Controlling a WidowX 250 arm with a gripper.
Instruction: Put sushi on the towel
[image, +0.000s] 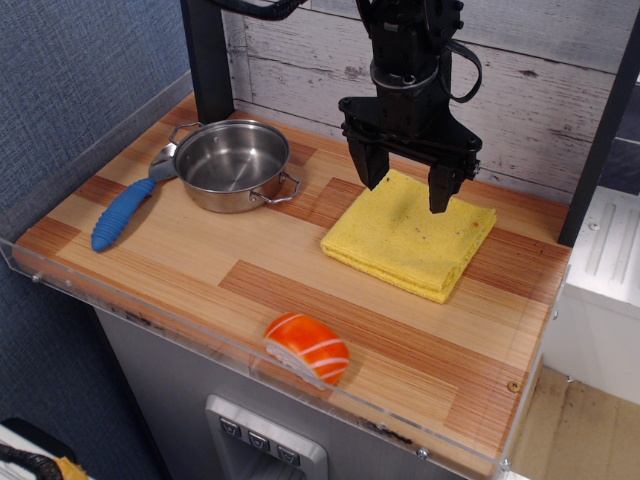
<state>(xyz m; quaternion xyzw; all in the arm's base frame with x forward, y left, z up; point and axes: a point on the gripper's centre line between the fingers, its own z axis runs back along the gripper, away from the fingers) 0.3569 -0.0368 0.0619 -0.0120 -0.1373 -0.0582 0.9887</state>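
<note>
The sushi (307, 348) is a glossy orange nigiri with thin white stripes over a white base. It lies near the front edge of the wooden table. The towel (410, 235) is a folded yellow square at the back right. My gripper (405, 183) hangs over the towel's back edge, open and empty, with its two black fingers spread wide. It is far from the sushi, which lies toward the front and a little left of it.
A steel pot (233, 163) with two handles stands at the back left. A blue-handled utensil (126, 211) lies left of it. A clear plastic rim (300, 385) runs along the table's front and left edges. A black post (208, 60) stands behind the pot.
</note>
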